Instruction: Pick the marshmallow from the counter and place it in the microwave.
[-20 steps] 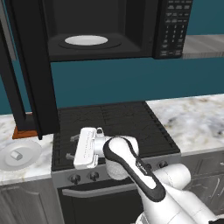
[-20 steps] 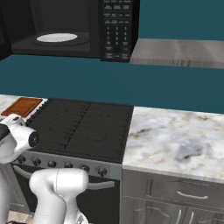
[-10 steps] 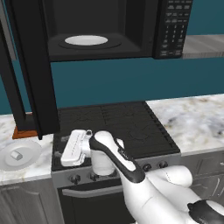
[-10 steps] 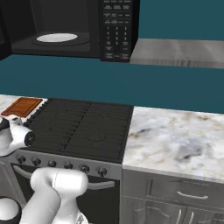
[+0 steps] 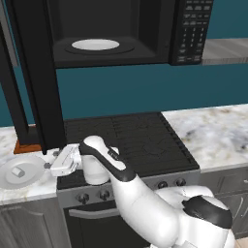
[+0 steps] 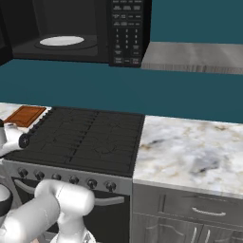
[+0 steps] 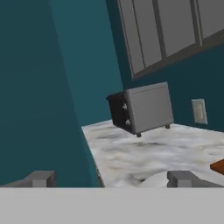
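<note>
Gripper (image 7: 109,178) jaws spread wide, nothing between them, touching nothing; in the hand view the two fingertips (image 7: 40,178) sit far apart and look along the counter (image 7: 144,153) toward a grey toaster oven (image 7: 142,108) by the wall. In the left base view the hand hangs over the stove's left front corner, pointing left toward the plate. Counts, big to small: one microwave (image 5: 116,29), door swung open to the left, one white plate inside with nothing on it; one black stove (image 5: 128,140) with a row of front knobs, exact number hard to tell behind the arm; one counter run split by the stove; one grey shelf (image 6: 194,57) right of the microwave; one toaster oven; one wall outlet (image 7: 199,111); one brown wooden board (image 6: 25,116) left of the stove; another round white plate (image 5: 22,169); one marshmallow (image 5: 18,172), lying on that plate on the counter left of the stove, apart from the gripper. Microwave button panel (image 6: 125,31) has white markings, too small to read. No legible brand or label.
</note>
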